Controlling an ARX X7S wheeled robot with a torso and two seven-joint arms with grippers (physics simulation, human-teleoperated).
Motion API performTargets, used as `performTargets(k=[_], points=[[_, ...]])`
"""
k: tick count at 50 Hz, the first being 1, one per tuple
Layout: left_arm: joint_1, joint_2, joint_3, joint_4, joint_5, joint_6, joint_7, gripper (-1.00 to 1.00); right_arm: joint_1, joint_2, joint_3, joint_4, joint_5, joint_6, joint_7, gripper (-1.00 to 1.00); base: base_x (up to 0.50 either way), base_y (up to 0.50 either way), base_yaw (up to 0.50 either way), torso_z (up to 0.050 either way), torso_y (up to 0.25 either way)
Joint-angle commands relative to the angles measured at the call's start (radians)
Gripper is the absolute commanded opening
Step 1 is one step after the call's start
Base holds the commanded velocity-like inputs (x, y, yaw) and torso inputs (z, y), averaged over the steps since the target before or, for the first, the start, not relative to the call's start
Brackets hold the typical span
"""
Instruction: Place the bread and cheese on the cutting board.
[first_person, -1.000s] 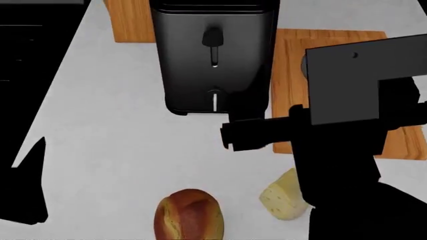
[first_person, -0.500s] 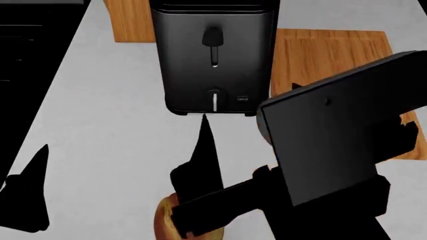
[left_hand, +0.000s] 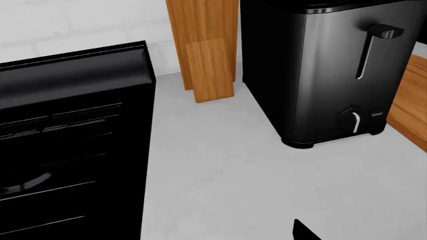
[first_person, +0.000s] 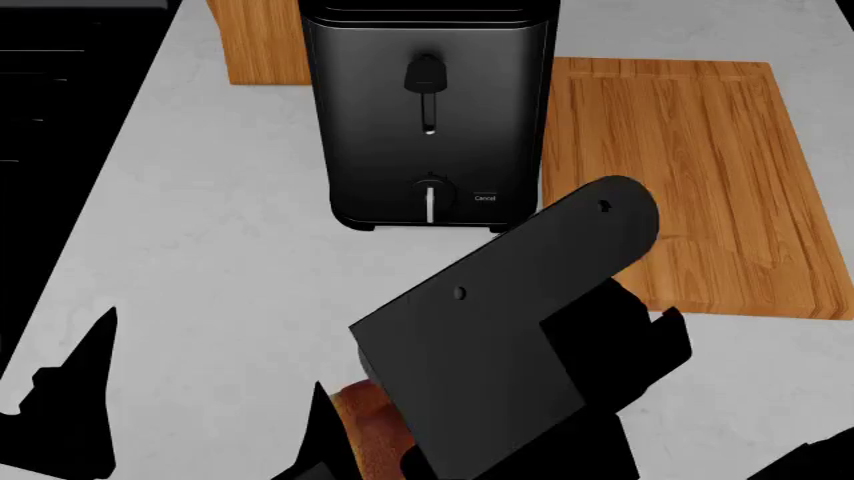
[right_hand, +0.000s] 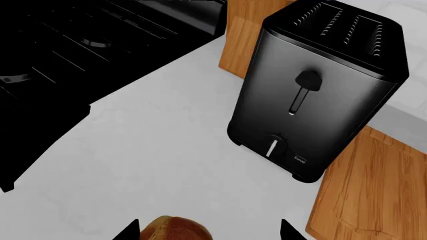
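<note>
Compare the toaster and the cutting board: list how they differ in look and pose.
The toaster is a dark, glossy metal box standing upright; the cutting board is orange-brown wood with visible grain, lying flat. The toaster carries a lever and a dial on its front; the cutting board is plain. Both rest on the pale counter, side by side, and neither holds any food.

"Cancel" in small white letters on the black toaster (first_person: 427, 110), beside its lower front dial.
</note>
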Motion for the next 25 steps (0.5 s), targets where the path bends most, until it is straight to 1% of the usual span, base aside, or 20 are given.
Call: performTargets(k=[1,5,7,9,11,19,25], points=[[-0.031,0.014,-0.046,-0.046,0.032,0.029,0.065,1.0,-0.002,-0.036,-0.055,0.012,-0.01,-0.006,-0.029,1.0,0.0,0.0,0.0,0.0,0.0],[-0.032,0.012,-0.043,-0.043,0.013,0.034,0.047,1.0,-0.029,-0.04,-0.055,0.021,-0.044,0.001,-0.047,1.0,0.0,0.0,0.0,0.0,0.0],[-0.019,0.013,-0.045,-0.038,0.029,0.037,0.061,1.0,-0.034,-0.041,-0.051,0.021,-0.055,-0.001,-0.053,1.0,0.0,0.0,0.0,0.0,0.0],[0.023,0.013,-0.06,-0.023,0.061,0.045,0.091,1.0,-0.053,-0.046,-0.057,0.013,-0.065,-0.006,-0.053,1.0,0.0,0.0,0.0,0.0,0.0],[0.032,0.01,-0.063,-0.022,0.062,0.047,0.092,1.0,-0.077,-0.052,-0.06,0.018,-0.092,0.009,-0.071,1.0,0.0,0.0,0.0,0.0,0.0],[0.03,-0.005,-0.066,-0.023,0.05,0.052,0.091,1.0,-0.145,-0.087,-0.068,0.036,-0.173,0.039,-0.13,1.0,0.0,0.0,0.0,0.0,0.0],[0.055,-0.002,-0.07,-0.015,0.089,0.063,0.125,1.0,-0.17,-0.102,-0.081,0.047,-0.213,0.059,-0.161,1.0,0.0,0.0,0.0,0.0,0.0]])
